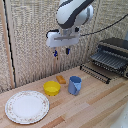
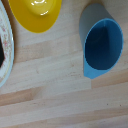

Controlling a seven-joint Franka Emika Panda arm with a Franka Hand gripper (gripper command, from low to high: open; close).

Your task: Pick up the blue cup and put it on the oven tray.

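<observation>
The blue cup (image 1: 75,85) stands upright on the wooden table, just to the exterior view's right of the yellow bowl (image 1: 51,88). In the wrist view the blue cup (image 2: 101,46) shows its open mouth, with nothing inside. The oven tray (image 1: 98,71), a dark wire rack, sticks out of the toaster oven (image 1: 114,54) at the exterior view's right. My gripper (image 1: 61,52) hangs high above the table, over the bowl and cup, and touches nothing. Its fingers stand apart with nothing between them. The wrist view shows no fingers.
A round patterned white plate (image 1: 27,106) lies at the exterior view's left front; its rim (image 2: 6,55) also shows in the wrist view. A small orange block (image 1: 61,79) sits behind the bowl. A woven screen stands behind the table.
</observation>
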